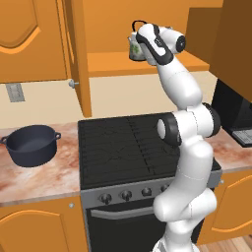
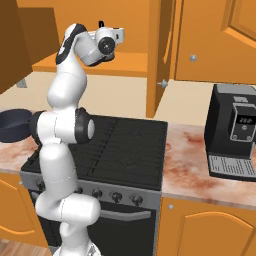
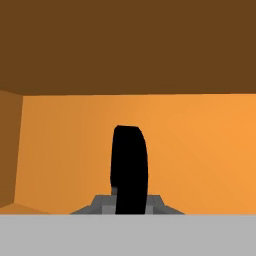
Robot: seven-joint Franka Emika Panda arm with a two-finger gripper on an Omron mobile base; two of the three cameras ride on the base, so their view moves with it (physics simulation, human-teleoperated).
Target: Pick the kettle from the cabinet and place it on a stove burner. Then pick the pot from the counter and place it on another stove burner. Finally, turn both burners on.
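Whitish, leaf-printed, the kettle [image 1: 134, 48] is seen on the shelf [image 1: 118, 63] of the open cabinet [image 1: 78, 54], partly hidden by the arm. The end effector [image 1: 141, 43] is pinched on the kettle's black handle [image 3: 129, 170], which is seen close up in the hand view. The pot [image 1: 31, 144] is set on the bench [image 1: 34, 179], left of the burners [image 1: 128, 142].

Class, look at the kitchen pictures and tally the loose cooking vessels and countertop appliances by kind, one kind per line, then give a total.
Kettle, on the cabinet shelf at the gripper: 1
Pot, on the counter: 1
Coffee machine, on the counter right of the cooktop: 1
Total: 3
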